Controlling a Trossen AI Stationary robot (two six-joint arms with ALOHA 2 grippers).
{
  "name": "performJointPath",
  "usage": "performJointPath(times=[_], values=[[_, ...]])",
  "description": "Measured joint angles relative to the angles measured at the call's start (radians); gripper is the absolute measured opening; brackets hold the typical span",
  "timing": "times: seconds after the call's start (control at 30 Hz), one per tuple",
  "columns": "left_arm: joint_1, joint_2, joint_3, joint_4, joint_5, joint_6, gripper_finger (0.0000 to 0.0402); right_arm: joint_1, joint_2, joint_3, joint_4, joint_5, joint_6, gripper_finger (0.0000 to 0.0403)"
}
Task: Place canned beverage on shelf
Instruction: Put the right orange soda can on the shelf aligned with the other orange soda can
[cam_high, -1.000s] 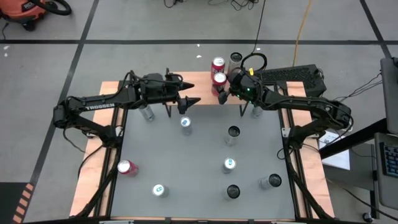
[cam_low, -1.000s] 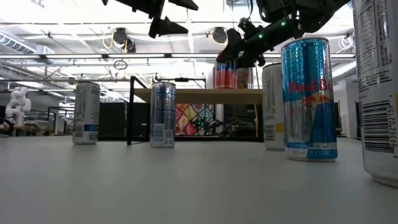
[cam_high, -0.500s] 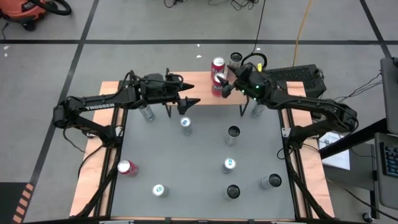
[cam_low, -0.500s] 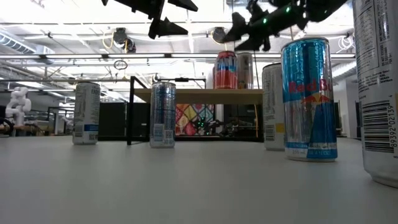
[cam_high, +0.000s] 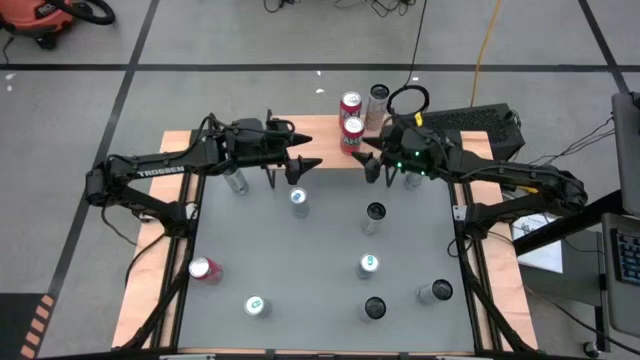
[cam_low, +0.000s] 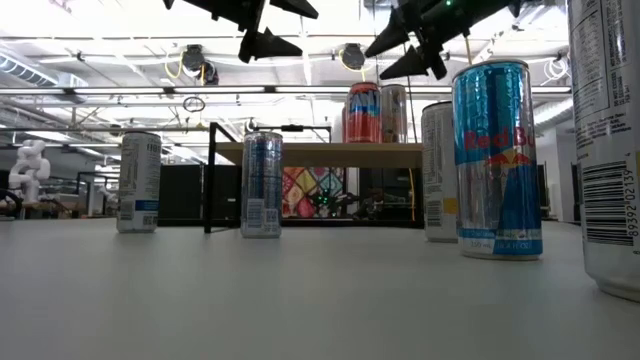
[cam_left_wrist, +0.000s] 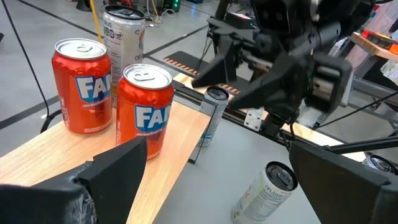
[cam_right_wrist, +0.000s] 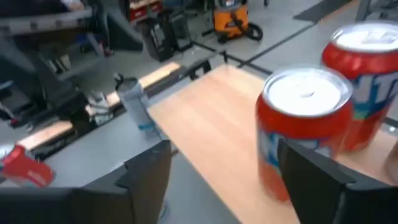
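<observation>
Shelf (cam_high: 315, 135) stands at the far edge of the table (cam_high: 320, 260), and two red cans (cam_high: 351, 127) stand upright on its right end, one just behind the other, with a silver can (cam_left_wrist: 123, 28) behind them. The right gripper (cam_high: 373, 167) hangs in the air just beside the nearer red can, not touching it, fingers spread and empty. The left gripper (cam_high: 310, 148) hangs above the left part of the shelf, fingers spread wide, empty too. More cans (cam_high: 369, 264) stand on the table; one red can (cam_high: 203, 269) stands near the left edge.
</observation>
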Motion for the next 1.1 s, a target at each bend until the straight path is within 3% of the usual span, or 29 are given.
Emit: performJointPath(times=[0.33, 0.63, 0.8, 1.1], values=[[0.000, 0.000, 0.000, -0.005, 0.000, 0.007, 0.0393, 0.006, 0.093, -0.001, -0.027, 0.083, -0.006, 0.0134], [0.000, 0.000, 0.000, -0.011, 0.000, 0.001, 0.0393, 0.006, 0.161, -0.001, -0.034, 0.090, -0.011, 0.0038], [0.000, 0.000, 0.000, -0.011, 0.000, 0.001, 0.0393, 0.004, 0.188, -0.001, -0.028, 0.139, -0.004, 0.0005], [0.000, 0.000, 0.000, -0.014, -0.001, 0.002, 0.0393, -0.033, 0.188, -0.002, 0.031, 0.135, -0.016, 0.0001]])
